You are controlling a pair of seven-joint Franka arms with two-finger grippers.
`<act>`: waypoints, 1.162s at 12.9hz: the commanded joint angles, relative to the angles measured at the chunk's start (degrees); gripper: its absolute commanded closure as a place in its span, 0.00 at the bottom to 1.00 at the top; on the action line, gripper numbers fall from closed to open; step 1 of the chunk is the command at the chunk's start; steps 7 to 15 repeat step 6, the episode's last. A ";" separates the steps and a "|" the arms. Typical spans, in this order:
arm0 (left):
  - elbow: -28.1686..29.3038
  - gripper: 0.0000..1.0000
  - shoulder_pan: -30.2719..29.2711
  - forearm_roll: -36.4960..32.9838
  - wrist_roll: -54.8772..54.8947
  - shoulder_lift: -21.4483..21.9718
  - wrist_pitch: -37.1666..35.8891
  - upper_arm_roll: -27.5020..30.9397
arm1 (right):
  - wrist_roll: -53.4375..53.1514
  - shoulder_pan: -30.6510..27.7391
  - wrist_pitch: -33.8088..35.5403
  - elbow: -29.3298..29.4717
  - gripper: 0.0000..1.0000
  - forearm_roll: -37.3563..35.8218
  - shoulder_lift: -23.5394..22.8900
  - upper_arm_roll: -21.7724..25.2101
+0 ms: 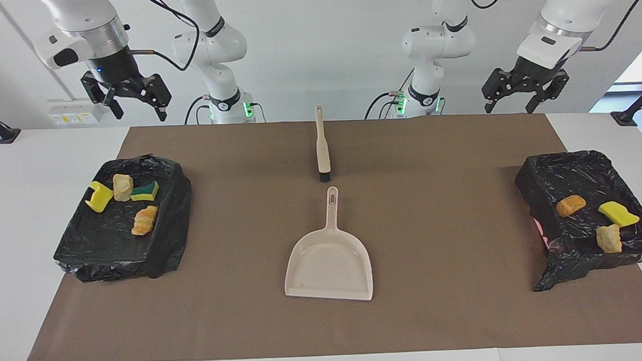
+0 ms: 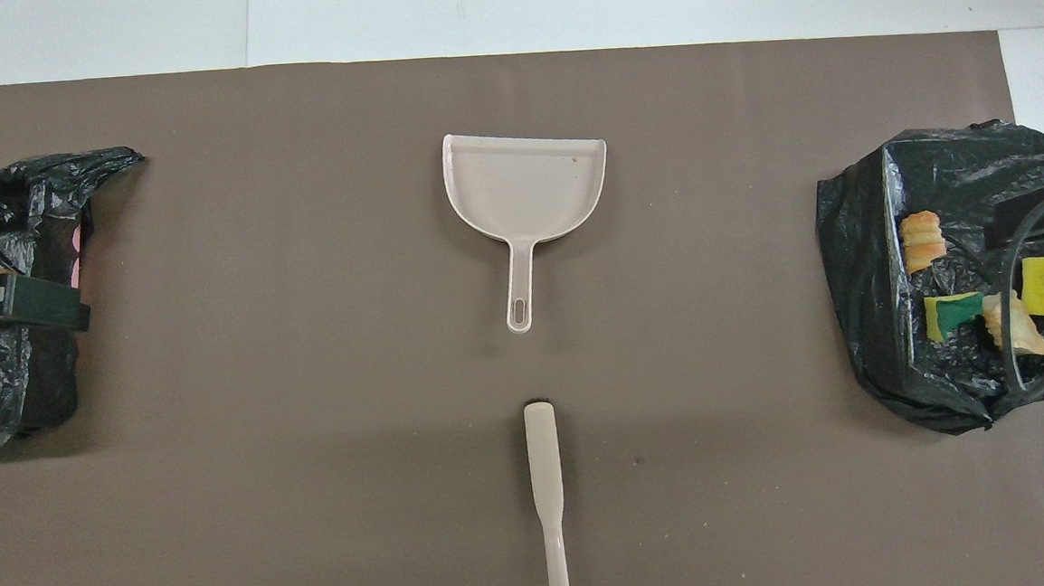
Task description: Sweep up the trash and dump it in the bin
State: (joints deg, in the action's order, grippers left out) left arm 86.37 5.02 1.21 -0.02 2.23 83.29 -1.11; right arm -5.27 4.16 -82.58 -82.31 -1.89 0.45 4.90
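Both grippers hang high over the counter, empty, fingers spread wide: the right gripper is by the bin at the right arm's end, and the left gripper is likewise placed by the bin at the left arm's end.

Nearest the robots on the brown mat lies the hand brush, midway between the two arms, neither clearly closer. Its long axis runs straight away from the robots, handle end toward them, black bristles toward the dustpan. The dustpan lies just past it on the same line, its handle pointing back at the brush and its mouth facing away.

All seven pieces of trash already sit inside the black-lined bins: four in the bin at the right arm's end, three in the other. None shows on the mat, so by my reading nothing is left to sweep, and the task looks done.
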 commanded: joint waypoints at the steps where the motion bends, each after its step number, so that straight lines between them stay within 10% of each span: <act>1: 1.70 0.00 -1.15 0.55 1.95 1.46 0.99 -0.29 | 0.17 -0.12 0.23 -0.84 0.00 1.18 0.78 0.46; 15: 1.87 0.00 -1.15 0.55 1.96 1.46 0.99 -0.29 | 0.43 -0.47 -0.04 -0.84 0.00 1.01 0.78 0.46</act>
